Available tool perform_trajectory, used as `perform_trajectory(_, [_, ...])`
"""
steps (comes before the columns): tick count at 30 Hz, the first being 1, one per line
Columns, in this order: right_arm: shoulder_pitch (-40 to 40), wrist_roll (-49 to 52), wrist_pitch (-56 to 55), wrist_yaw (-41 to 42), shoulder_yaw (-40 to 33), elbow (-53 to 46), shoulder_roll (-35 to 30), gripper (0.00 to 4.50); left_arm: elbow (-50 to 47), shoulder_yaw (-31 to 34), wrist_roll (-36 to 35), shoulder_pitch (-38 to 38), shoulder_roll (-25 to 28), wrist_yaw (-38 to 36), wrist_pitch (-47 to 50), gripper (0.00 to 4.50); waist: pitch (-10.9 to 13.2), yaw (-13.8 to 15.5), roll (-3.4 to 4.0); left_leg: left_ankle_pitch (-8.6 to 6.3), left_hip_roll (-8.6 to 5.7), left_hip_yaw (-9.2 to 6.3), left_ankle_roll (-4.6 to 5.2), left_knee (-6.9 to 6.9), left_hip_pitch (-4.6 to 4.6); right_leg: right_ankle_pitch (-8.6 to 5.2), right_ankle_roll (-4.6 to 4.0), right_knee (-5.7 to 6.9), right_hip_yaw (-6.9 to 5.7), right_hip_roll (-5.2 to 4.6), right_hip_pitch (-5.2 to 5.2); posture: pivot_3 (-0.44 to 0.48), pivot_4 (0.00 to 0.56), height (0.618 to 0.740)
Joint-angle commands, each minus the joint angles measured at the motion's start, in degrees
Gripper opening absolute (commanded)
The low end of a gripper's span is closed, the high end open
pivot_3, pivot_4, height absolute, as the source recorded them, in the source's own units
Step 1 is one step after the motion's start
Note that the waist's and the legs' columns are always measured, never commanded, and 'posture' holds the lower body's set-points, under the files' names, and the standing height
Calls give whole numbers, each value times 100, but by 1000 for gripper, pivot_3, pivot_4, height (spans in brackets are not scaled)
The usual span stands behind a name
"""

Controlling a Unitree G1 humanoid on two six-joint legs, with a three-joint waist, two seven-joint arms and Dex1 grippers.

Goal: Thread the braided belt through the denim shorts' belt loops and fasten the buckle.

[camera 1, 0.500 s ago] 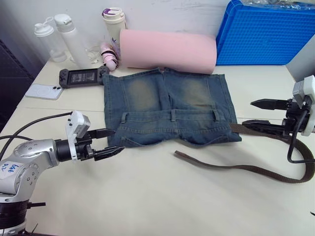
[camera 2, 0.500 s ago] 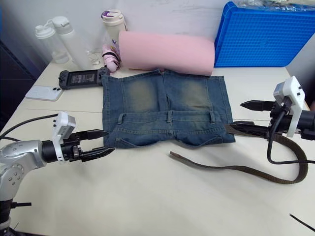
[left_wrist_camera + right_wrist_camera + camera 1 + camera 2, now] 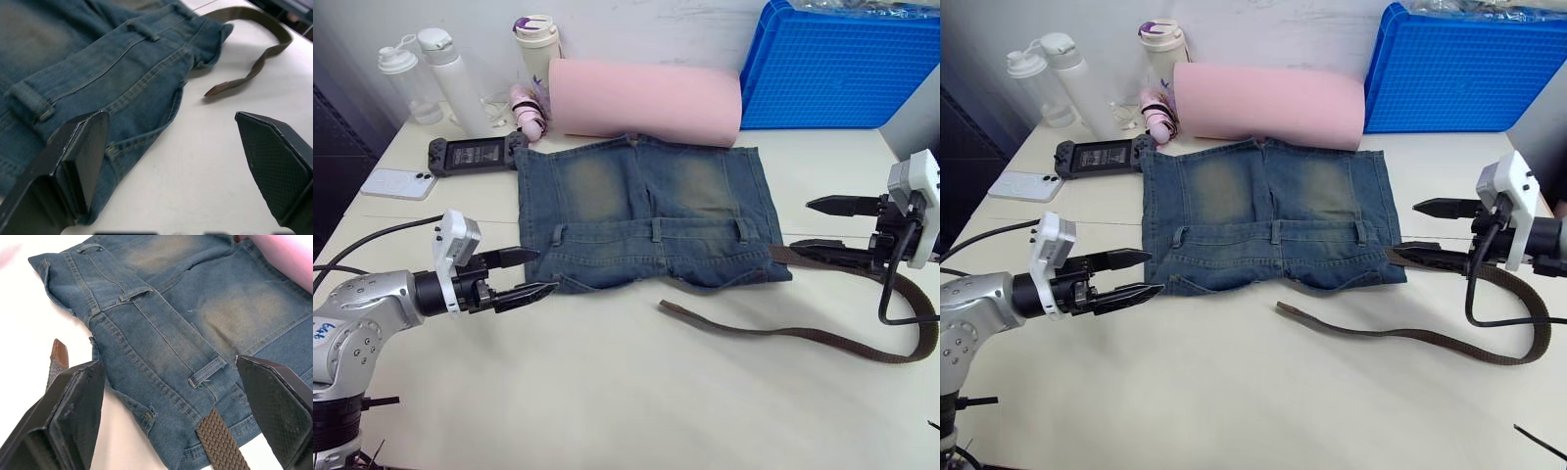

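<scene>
Left pincer (image 3: 525, 276) hovers just off the left waistband corner of the denim shorts (image 3: 646, 220), fingers spread, nothing held. Behind it at the bench (image 3: 607, 392) far edge: a clear bottle, a white bottle, a handheld game console (image 3: 475, 152), a white phone (image 3: 399, 182), a lidded tumbler (image 3: 539, 39).

Shorts lie flat mid-bench, waistband toward the robot, legs against the pink roll (image 3: 646, 102). Three belt loops (image 3: 657, 230) visible across the waistband. Denim looks limp but fairly heavy; it will bunch if dragged, so my call is to pin the waistband beside a loop rather than pinch the loop itself.

Braided belt (image 3: 773, 331) enters under the shorts' right waistband end. The right wrist view shows it going under the fabric near the right loop, can't tell if it actually passes through that loop. The rest curves out around the right side and runs back left in front of the shorts, tapered tip (image 3: 668, 307) free on the bench. Woven strap looks floppy and grippy, won't push through a loop; best taken close behind the tip and pulled. Buckle not identifiable.

Right pincer (image 3: 829, 226) spread wide, straddling the belt just right of the shorts, holding nothing.

Blue plastic crate (image 3: 842, 69) at the back right; contents can't be made out.
</scene>
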Motion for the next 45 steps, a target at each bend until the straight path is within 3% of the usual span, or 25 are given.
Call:
perform_trajectory(1, [-144,-49,231,-60,176,-306,-198,4500,-144,226,-442,-13,56,-341,17,4479,0,-12,0,0,0,0,0,0,0,0,0,0,0,0,0,0,150,740])
perform_trajectory(4, [-247,83,484,-61,372,-754,-203,4500,-111,174,-547,-114,106,-549,-63,4479,0,-12,1,0,1,1,-1,1,0,0,0,-2,2,0,-1,0,150,740])
perform_trajectory(8, [-373,16,767,-164,848,-1398,-190,4500,-136,-390,131,-153,443,-1073,-611,4479,0,-6,0,-1,0,0,-1,0,0,0,0,-2,3,1,-1,0,150,740])
perform_trajectory(13, [-506,-110,1158,-689,1955,-2656,361,4500,-197,-873,508,-264,606,-1399,-1003,4479,2,-12,-2,-2,1,-1,-3,-3,0,0,0,-10,3,2,-1,0,150,740])
perform_trajectory(19, [-398,-1102,1155,-1179,3254,-2864,622,4500,-377,-945,673,-96,555,-1376,-1151,4479,3,10,-4,-3,-2,-2,-1,-2,-2,0,0,-3,9,1,-7,0,150,740])
perform_trajectory(25, [-314,-1889,1155,-1515,3700,-2696,630,4500,-481,-1046,923,150,497,-1289,-1338,4479,3,13,-5,-7,-7,-9,6,1,-3,0,0,0,8,0,-6,0,150,740])
perform_trajectory(28, [-267,-2071,1223,-1569,3780,-2660,646,3685,-525,-1120,972,118,341,-1146,-1406,4500,3,-1,-5,-7,-5,-7,5,2,-3,0,0,0,8,2,-7,0,150,740])
perform_trajectory(35, [-352,-1879,1530,-1538,3453,-2754,781,54,-395,-1238,834,-154,-120,-876,-1364,4500,3,6,-5,-7,-5,-8,5,4,-2,0,0,5,8,3,-6,0,150,740])
perform_trajectory(38, [-362,-1584,1649,-1415,3195,-2780,830,54,-297,-1239,721,-286,-370,-763,-1271,4500,3,10,-6,-7,-6,-8,5,4,-3,0,0,5,6,3,-6,0,150,740])
perform_trajectory(41, [-601,-441,2295,-1132,2172,-2779,1034,54,-39,-1278,332,-558,-1083,-419,-1052,4500,4,14,-7,-7,-6,-7,5,7,-2,0,0,6,5,2,-3,0,150,740])
perform_trajectory(45, [-763,295,2785,-1052,1707,-2900,1042,54,193,-1531,158,-867,-1934,-96,-872,4500,1,22,-27,-7,-6,-10,6,16,-2,1,2,16,-5,3,0,0,150,740])
